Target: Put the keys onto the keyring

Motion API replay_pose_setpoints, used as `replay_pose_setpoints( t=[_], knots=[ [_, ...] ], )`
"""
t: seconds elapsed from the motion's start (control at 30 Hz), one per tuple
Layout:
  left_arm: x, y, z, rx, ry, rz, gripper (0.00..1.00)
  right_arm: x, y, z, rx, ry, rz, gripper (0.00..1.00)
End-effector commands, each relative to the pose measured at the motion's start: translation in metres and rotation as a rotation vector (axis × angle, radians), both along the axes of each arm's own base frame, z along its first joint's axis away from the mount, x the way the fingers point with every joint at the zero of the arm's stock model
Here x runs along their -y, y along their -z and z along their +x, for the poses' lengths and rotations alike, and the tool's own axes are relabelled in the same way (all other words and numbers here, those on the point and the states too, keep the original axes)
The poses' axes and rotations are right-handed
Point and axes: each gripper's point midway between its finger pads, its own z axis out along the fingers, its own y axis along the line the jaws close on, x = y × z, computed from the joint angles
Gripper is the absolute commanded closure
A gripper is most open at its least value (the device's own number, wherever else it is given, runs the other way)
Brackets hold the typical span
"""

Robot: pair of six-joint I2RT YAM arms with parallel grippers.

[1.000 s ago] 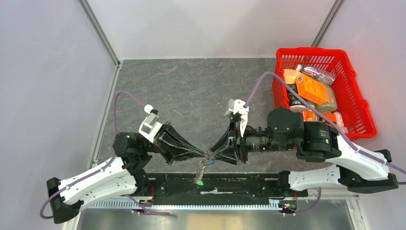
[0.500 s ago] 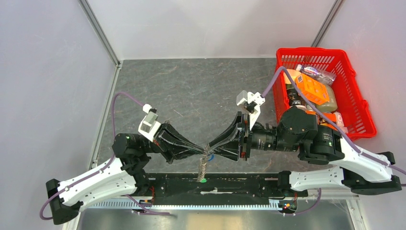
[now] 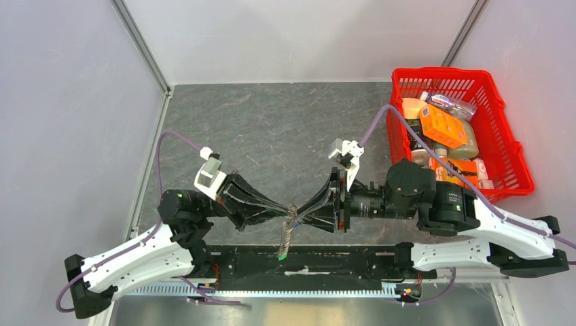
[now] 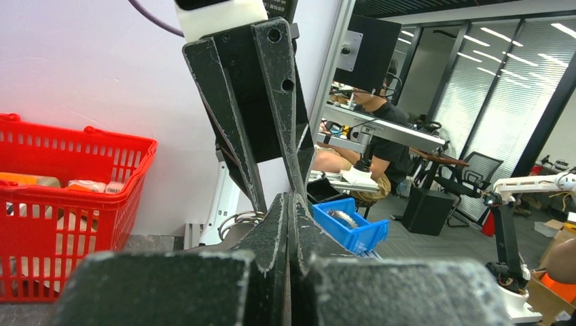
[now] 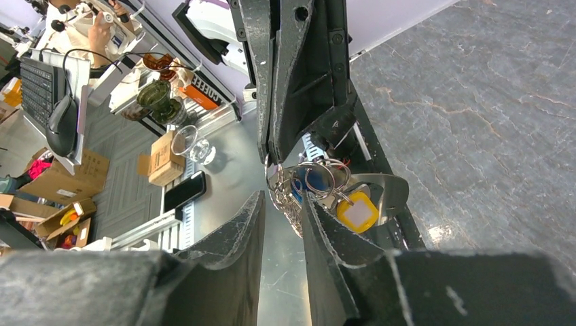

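— What's changed?
— The right gripper [image 5: 282,204] has swung back level and narrowed. It's half open around the keys [image 5: 358,212] — I cannot tell if it grips.
— The keyring [image 3: 291,218]?
— Pinched in the closed left gripper [image 3: 284,215], above the surface [image 3: 272,129] — threading looks unfinished.

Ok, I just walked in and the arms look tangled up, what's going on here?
Both arms meet tip to tip over the table. The left tool is shut on the keyring, its green tag dangling below. The right tool is open beside it, at a bunch with a yellow-capped key and a blue-capped key.
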Motion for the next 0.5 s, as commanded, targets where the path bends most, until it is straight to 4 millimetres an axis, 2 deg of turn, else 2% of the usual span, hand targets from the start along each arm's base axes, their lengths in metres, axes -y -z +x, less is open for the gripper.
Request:
replay_pose_setpoints(
  t=[0.0,0.47],
  knots=[
    [-0.005,-0.011,0.002,0.029,-0.041,-0.054,0.98,0.004,-0.019,-0.004,0.008,-0.012,0.079,0.67],
    [-0.005,-0.012,0.004,0.024,-0.048,-0.055,0.98,-0.007,-0.022,-0.006,0.008,-0.034,0.107,0.74]
  ],
)
